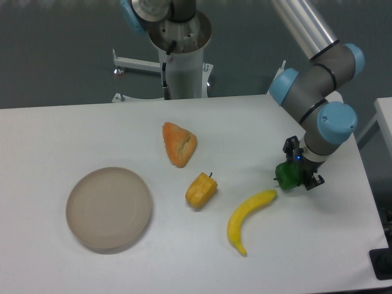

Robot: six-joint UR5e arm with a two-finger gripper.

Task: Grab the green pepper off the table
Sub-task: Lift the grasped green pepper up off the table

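Observation:
The green pepper (288,174) is small, glossy and dark green, at the right side of the white table (73,128). My gripper (296,174) is down at the pepper with its black fingers on either side of it, and looks shut on it. The pepper is at or just above the tabletop; I cannot tell whether it is lifted. The gripper body hides part of the pepper.
A yellow banana (246,220) lies just left of and below the pepper. A yellow-orange pepper (201,190) sits mid-table, an orange bread-like piece (178,144) behind it, and a round beige plate (109,209) at the left. The table's right edge is close to the gripper.

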